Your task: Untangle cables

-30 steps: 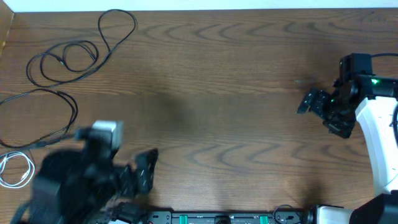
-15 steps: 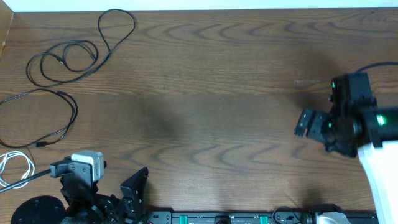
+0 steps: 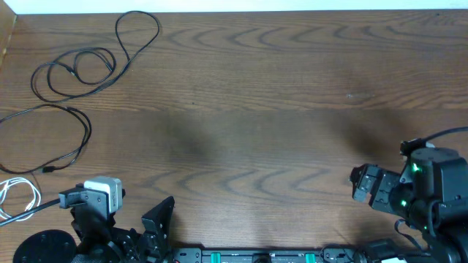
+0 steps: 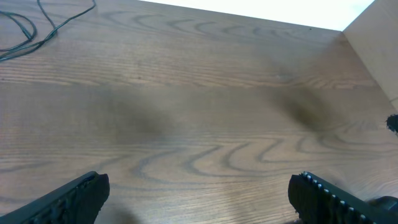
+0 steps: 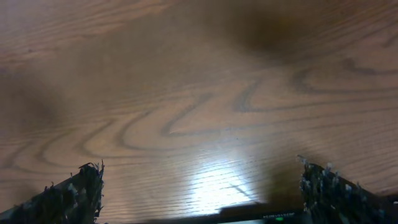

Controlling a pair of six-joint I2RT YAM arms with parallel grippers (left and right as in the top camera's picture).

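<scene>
The cables lie apart at the table's left end. A black cable (image 3: 80, 66) in loose loops sits at the far left corner, and part of it shows in the left wrist view (image 4: 53, 30). A second black cable (image 3: 77, 128) curves below it, ending in a small plug. A white cable (image 3: 20, 197) loops at the left edge. My left gripper (image 3: 155, 226) is open at the front left, right of the white cable and touching nothing; its fingers (image 4: 74, 196) stand wide over bare wood. My right gripper (image 3: 358, 185) is open and empty at the front right, fingers (image 5: 336, 193) spread.
A raised wooden wall (image 3: 6, 36) borders the table's left end. A black rail with green marks (image 3: 256, 256) runs along the front edge. A thicker black wire (image 3: 439, 137) arcs over the right arm's base.
The right arm has drawn back from mid-right toward the front edge, still open. The left arm pulled back to the front left a second ago and has since stayed still.
</scene>
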